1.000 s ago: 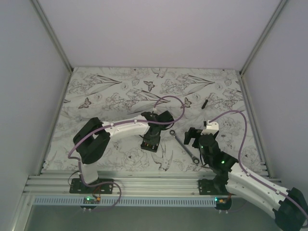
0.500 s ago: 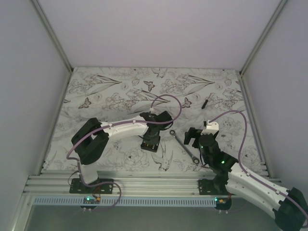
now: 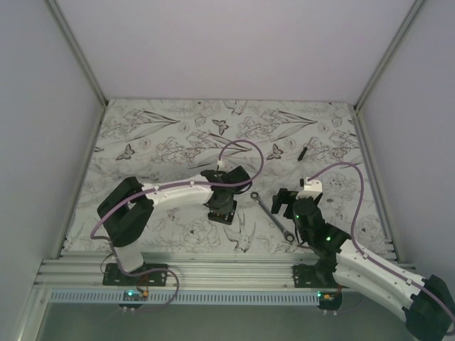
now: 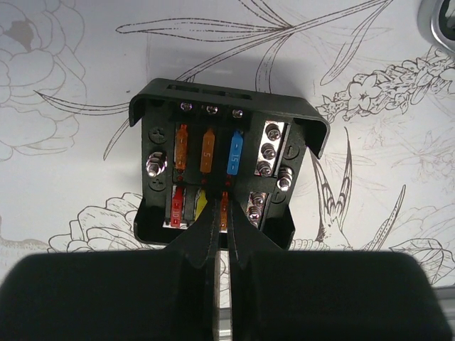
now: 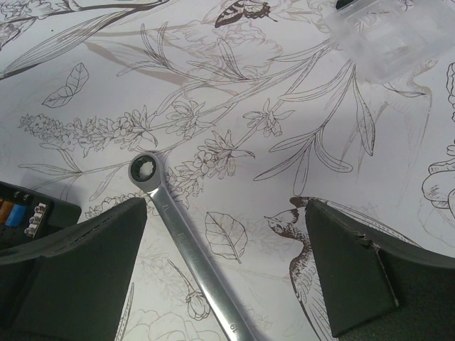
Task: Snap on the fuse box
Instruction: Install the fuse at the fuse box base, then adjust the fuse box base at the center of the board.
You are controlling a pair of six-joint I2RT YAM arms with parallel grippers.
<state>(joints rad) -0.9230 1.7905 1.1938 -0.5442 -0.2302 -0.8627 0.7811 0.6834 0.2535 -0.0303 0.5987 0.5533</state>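
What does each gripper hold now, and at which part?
Nothing: left gripper is shut, tips at the small black square plastic fuse box; right gripper is open, empty.

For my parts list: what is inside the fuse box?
Inside the fuse box: orange, blue, red and yellow fuses and silver screws. The shut left hand covers part of the near row.

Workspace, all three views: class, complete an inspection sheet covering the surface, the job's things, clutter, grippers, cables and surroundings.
Surface: table with a flower-and-bird print.
Job's things: fuse box, uncovered, fuses showing, flat on the table.
Clutter: wrench right of the box; black stick farther back; clear plastic piece beyond the wrench.
Grippers: left gripper shut, tips at the box's near fuse row; right gripper open, empty, over the wrench.
Cables: purple cable looped along each arm.
Surroundings: plain pale walls; metal rail at the near edge.
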